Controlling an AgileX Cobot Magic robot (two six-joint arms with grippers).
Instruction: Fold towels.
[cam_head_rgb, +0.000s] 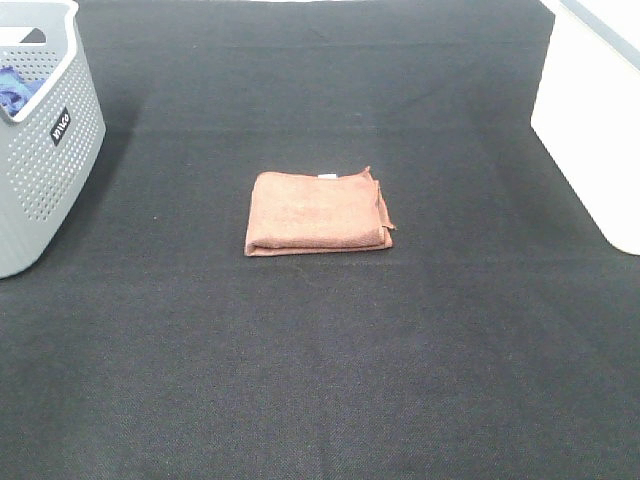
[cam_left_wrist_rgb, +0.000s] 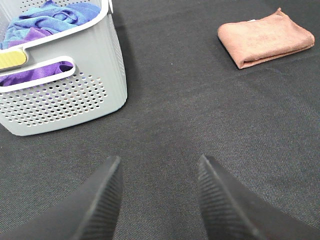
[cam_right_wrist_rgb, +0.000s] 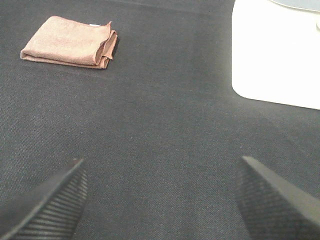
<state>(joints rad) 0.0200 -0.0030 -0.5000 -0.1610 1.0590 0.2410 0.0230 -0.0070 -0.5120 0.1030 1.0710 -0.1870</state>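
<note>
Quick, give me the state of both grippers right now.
Left gripper: jaws open, holding nothing, above bare mat.
Right gripper: jaws wide open, holding nothing; the folded towel lies apart from it.

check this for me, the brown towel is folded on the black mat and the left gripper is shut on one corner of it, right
Not quite. The brown towel is folded on the black mat, but the left gripper is open and holds nothing, well away from the towel. The left wrist view shows this.
</note>
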